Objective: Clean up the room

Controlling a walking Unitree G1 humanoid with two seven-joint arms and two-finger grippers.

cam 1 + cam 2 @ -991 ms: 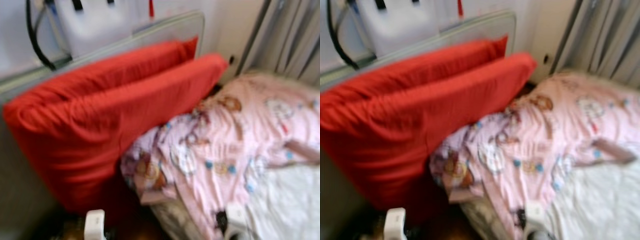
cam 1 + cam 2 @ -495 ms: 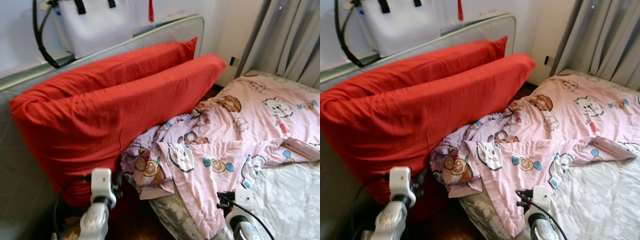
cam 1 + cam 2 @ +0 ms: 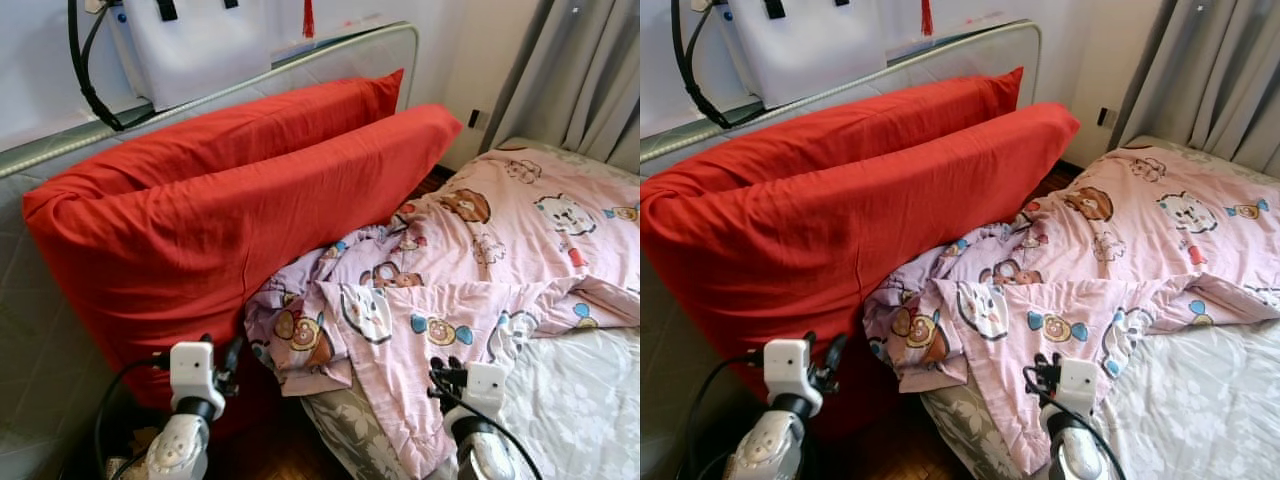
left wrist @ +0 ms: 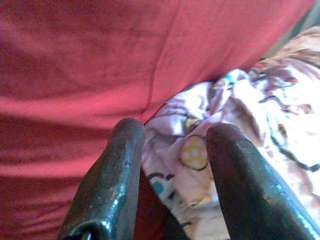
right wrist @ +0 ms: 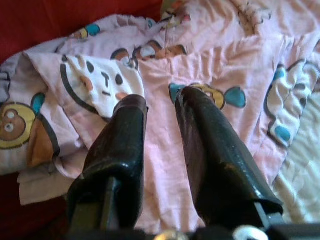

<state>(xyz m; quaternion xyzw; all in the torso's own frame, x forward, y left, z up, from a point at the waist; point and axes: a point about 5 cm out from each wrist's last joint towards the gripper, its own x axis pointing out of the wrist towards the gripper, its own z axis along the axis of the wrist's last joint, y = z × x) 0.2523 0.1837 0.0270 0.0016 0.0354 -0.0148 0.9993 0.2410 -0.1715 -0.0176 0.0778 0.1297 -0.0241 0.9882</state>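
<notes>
The right gripper (image 5: 159,112) is held a little apart, nothing pinched between the black fingers yet, and it's pointed at the folded-back edge of the pink cartoon-print quilt (image 3: 470,260). A small gap can be seen between the two fingers, with only pink fabric behind it. The left gripper (image 4: 170,145) is spread wider, also empty, and aimed at the spot where the quilt's crumpled corner is tucked against the red cushion (image 3: 240,220).

So the quilt is bunched up across the head end of the bed, its edge flipped over itself, one corner drooping off the mattress side toward the dark wood floor (image 3: 285,455). The grey patterned sheet (image 3: 590,400) is left bare below it. One long red cushion, folded double, is leaned against a grey mattress stood on its side against the wall.

Handling-wise, it's likely to be light and totally floppy, judging by all the soft creases. No stiffness can be counted on, so whatever gets lifted will just drape and drag the rest along. It probably won't slip much, being thin cotton-looking cloth, and it isn't fragile. The best hold would be taken on the folded hem nearest each gripper, one at the hanging corner (image 3: 915,370) and one further along the flipped edge (image 3: 1080,330), so it can be pulled out flat.
</notes>
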